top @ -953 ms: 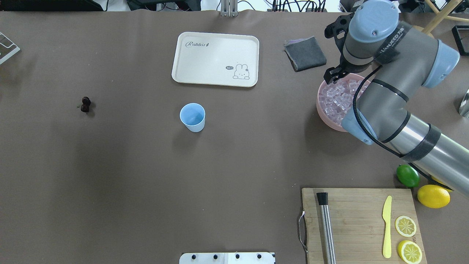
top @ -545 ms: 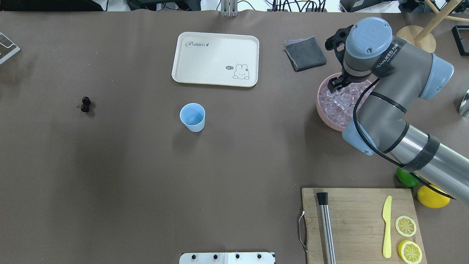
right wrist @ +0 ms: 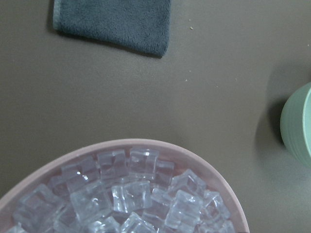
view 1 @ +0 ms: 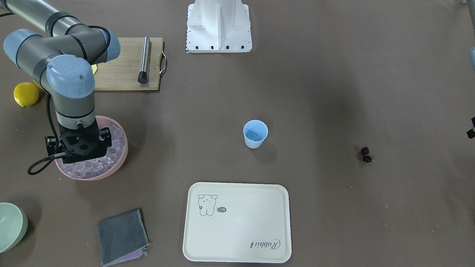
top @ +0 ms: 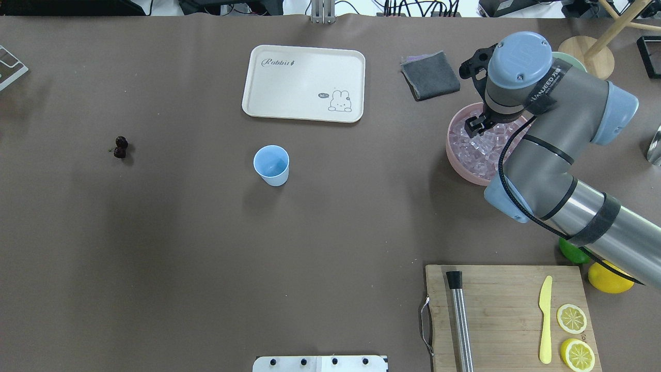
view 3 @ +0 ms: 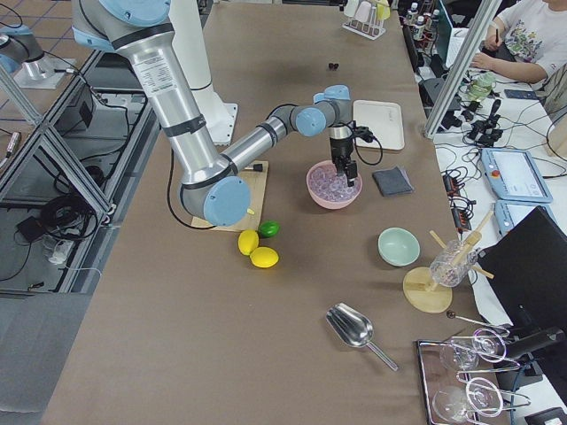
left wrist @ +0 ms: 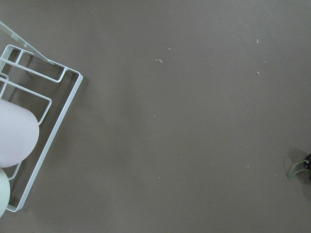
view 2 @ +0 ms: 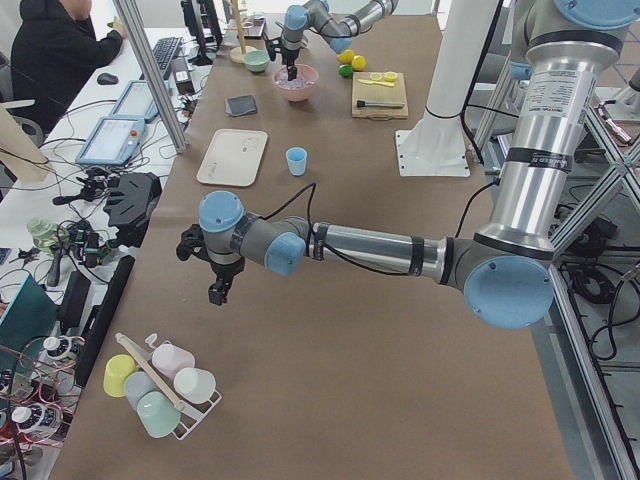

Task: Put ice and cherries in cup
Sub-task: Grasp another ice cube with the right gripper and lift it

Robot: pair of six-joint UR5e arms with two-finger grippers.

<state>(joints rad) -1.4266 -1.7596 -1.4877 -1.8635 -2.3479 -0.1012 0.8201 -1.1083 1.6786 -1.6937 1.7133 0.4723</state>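
right claw [top: 473,126] | low over ice [top: 466,148] | cup [top: 271,164] well apart

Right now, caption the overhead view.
Right arm's fingers over clear ice cubes in round pink bowl; light-blue plastic tumbler stands apart.

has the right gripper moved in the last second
Yes. The right gripper shifted from the wide pink bowl's far rim inward, over the clear ice cubes.

Right gripper [top: 474,126] jaws obscured among ice [right wrist: 126,194]
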